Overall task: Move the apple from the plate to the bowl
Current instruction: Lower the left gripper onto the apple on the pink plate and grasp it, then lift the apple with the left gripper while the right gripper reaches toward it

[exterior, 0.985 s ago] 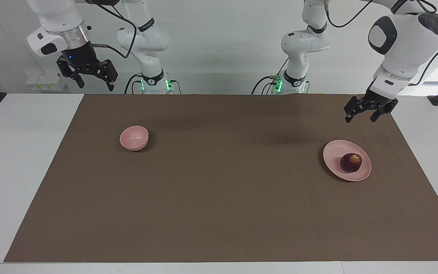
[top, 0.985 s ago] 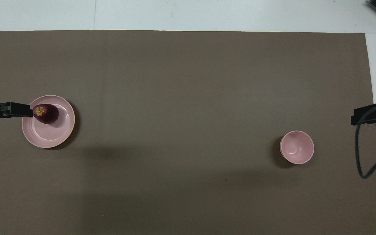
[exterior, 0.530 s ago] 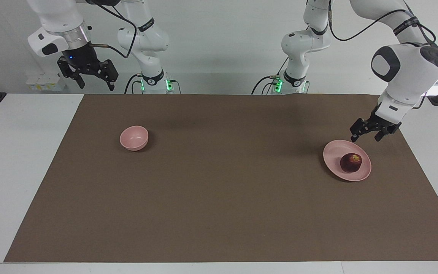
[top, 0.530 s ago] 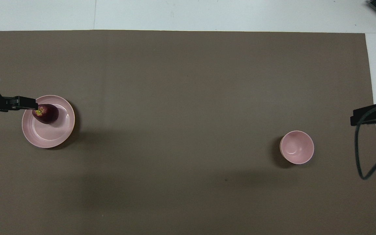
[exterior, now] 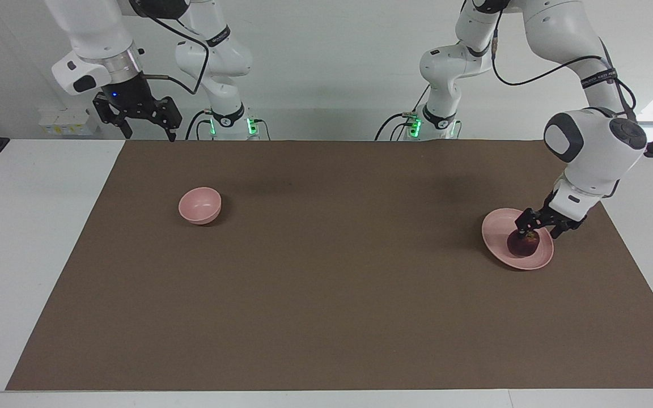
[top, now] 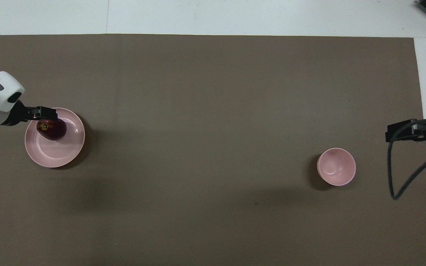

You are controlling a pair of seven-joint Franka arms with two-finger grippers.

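Apple on plate; bowl empty; left gripper spread above apple.

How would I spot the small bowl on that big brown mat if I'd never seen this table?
Start at the brown mat and go toward the right arm's end. There the bowl sits alone, empty. It is pale pink like the plate at the left arm's end, but small and deep, whereas the plate is wide, flat and carries the apple.

one apple, one plate (pink), one bowl
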